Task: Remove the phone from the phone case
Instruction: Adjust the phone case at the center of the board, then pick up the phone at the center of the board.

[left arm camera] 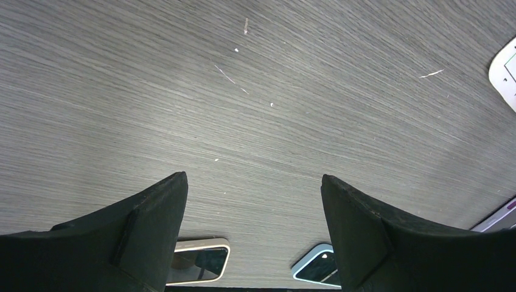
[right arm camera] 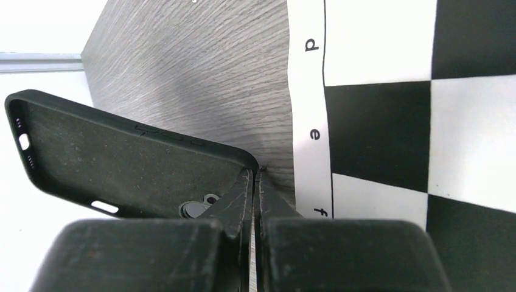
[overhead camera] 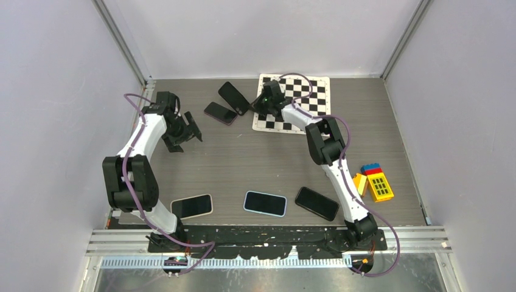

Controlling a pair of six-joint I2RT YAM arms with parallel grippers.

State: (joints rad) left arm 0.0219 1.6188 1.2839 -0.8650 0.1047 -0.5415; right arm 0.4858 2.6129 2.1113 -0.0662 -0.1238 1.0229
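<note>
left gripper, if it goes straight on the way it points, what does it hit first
Probably bare table; the open left gripper has nothing else ahead of it, though depth is unclear.

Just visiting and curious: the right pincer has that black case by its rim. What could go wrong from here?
1. The right pincer pinches only a thin bit of rim on the black case, so it might slip out.
2. The case tilts close to the wavy edge of the checkerboard mat; a low move could snag it.
3. The left pincer is open and far off, giving no support.
</note>
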